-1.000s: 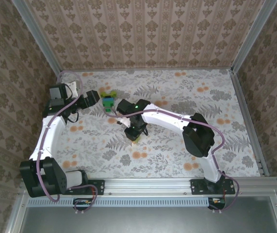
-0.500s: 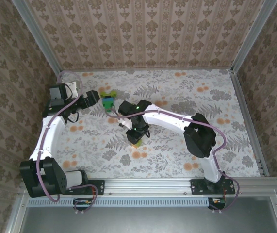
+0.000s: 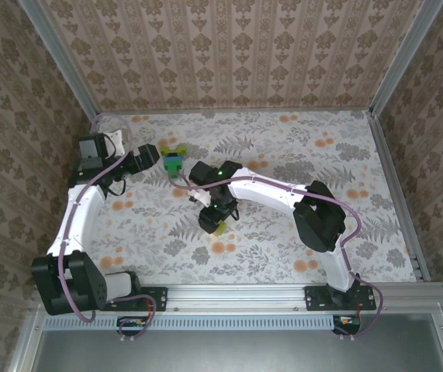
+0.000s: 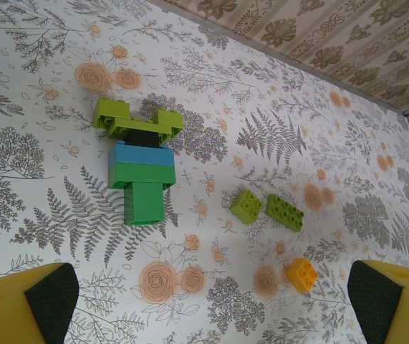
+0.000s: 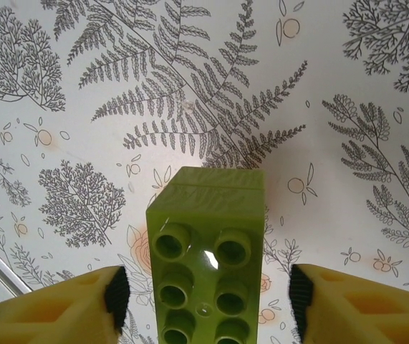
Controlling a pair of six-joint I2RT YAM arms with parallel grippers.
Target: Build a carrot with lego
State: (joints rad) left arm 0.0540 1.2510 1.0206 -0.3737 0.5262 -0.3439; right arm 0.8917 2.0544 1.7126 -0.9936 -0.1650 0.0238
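Carrot (image 4: 140,172) flat on the bench (image 4: 347,165), left fingers (image 4: 18,312) spread wide high above it, gripping nothing. Nearer and right of the carrot, right fingers (image 5: 46,308) parted around a lime brick (image 5: 208,265), gaps on both sides, no grip.

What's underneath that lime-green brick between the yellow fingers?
The fern-patterned table shows all around the lime-green brick. The spot directly beneath it is covered by the brick itself, so that cannot be told.
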